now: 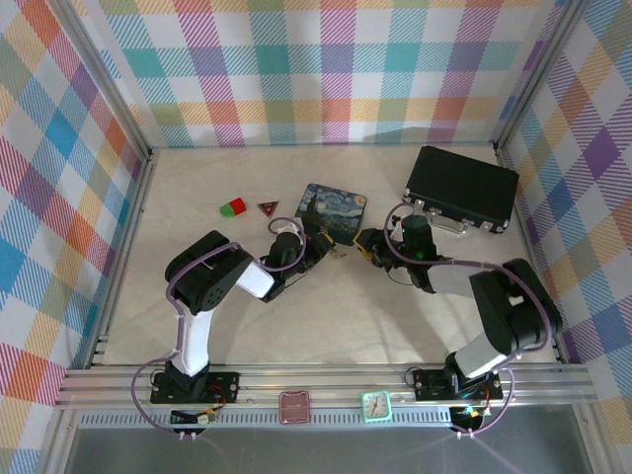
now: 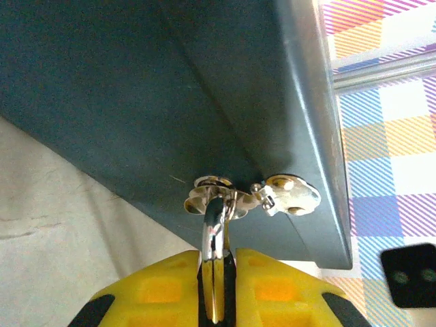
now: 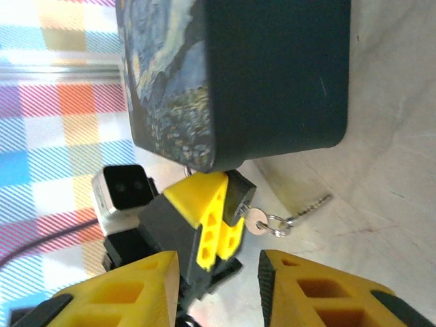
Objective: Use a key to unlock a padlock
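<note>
The left gripper [image 2: 216,264] is clamped tight on the padlock [image 2: 214,228], whose shackle shows edge-on between its yellow fingers [image 2: 272,286], just beside the near edge of the starry-night tin [image 1: 332,211] at the middle of the table [image 1: 346,316]. A small ring [image 3: 276,225] links its key to a second key [image 3: 310,205] trailing on the table. The right gripper [image 3: 218,272] sits just to the right, its jaws wide apart and holding nothing.
</note>
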### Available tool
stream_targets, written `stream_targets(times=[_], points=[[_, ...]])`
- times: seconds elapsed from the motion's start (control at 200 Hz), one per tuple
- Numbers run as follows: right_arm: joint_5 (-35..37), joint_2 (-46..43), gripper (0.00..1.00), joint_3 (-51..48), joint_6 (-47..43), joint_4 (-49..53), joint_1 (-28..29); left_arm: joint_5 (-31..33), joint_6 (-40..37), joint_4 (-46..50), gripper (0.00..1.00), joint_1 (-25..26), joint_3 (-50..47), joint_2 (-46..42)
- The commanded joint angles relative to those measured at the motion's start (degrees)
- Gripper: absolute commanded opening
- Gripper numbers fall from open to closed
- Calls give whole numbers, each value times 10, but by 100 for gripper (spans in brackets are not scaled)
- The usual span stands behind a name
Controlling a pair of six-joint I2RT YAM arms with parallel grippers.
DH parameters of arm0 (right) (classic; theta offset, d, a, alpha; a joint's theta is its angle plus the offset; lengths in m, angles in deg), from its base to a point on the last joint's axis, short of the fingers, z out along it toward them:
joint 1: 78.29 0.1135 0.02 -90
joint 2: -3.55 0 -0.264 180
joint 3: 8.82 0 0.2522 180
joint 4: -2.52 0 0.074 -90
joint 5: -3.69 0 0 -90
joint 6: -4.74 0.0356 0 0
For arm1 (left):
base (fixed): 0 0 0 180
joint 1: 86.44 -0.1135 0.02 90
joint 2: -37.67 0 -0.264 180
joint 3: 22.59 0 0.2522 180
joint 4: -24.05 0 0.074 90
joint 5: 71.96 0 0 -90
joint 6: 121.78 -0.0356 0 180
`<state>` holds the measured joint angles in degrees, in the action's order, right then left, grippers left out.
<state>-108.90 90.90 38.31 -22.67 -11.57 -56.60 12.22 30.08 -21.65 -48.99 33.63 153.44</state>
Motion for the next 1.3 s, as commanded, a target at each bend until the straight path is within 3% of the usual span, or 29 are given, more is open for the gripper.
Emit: stream_targets(times=[0.0, 0.08, 0.205, 0.32, 0.495, 0.715, 0.965, 1.17, 1.295], points=[[55, -46, 40, 35, -166, 207, -1, 14, -3, 37, 0, 7, 7, -25], [76, -69, 43, 56, -220, 272, 3, 13, 5, 52, 0, 8, 10, -24], [119, -84, 47, 94, -298, 355, 24, 16, 15, 68, 38, 8, 1, -38], [128, -83, 50, 116, -345, 384, 42, 29, 14, 99, 54, 7, -17, -73], [168, -64, 51, 162, -407, 419, 88, 41, 12, 139, 60, -4, -55, -141], [252, 23, 53, 247, -487, 471, 172, 17, -9, 234, 62, -63, -78, -223], [388, 166, 66, 379, -544, 537, 249, 11, -66, 349, 63, -148, -77, -321], [514, 278, 68, 483, -566, 599, 269, 24, -83, 378, 64, -174, -74, -363], [528, 307, 64, 501, -580, 599, 272, 22, -84, 377, 64, -177, -77, -361]])
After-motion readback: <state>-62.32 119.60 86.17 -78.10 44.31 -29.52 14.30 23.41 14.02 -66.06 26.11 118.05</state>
